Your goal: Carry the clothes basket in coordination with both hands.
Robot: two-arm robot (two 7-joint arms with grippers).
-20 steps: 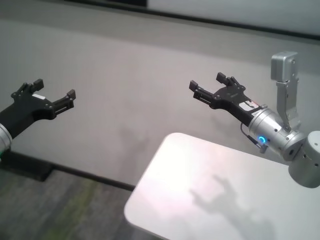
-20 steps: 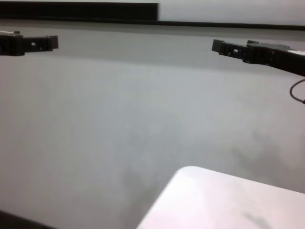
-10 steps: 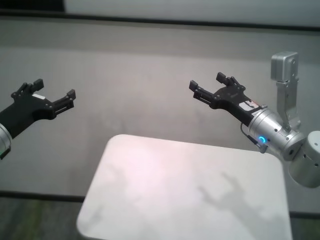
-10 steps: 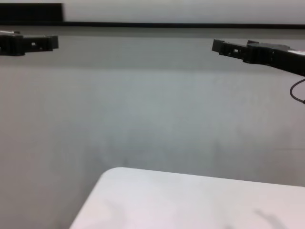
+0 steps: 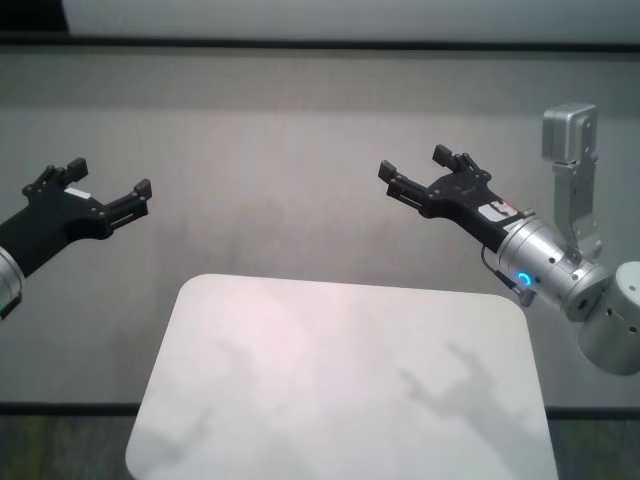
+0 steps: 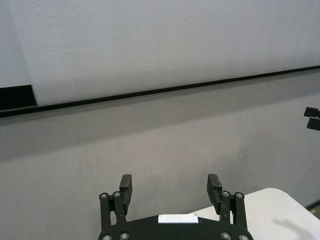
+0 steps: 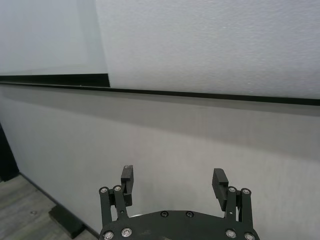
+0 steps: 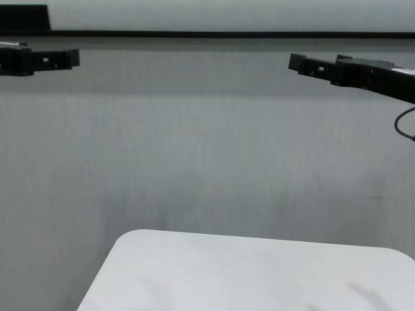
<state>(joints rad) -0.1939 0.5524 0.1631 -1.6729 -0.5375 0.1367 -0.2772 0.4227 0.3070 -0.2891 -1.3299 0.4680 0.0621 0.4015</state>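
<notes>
The clothes basket is out of view in every frame. My left gripper (image 5: 110, 177) is open and empty, held up in the air at the left, above and beyond the left edge of a white table (image 5: 340, 380). My right gripper (image 5: 412, 162) is open and empty, raised at the same height at the right. Both point toward the grey wall. The left wrist view shows the left gripper (image 6: 170, 181) with its fingers spread wide, and the right wrist view shows the right gripper (image 7: 174, 175) the same. In the chest view both grippers (image 8: 71, 57) (image 8: 295, 61) sit near the top.
The white rounded table (image 8: 246, 272) stands below and between the arms, bare on top. A grey wall panel (image 5: 280, 140) with a dark strip along its top fills the background. Dark carpet shows at the table's sides.
The scene has swung across the view: the table has shifted from the lower right to the centre. Both arms keep the same pose and both grippers stay open.
</notes>
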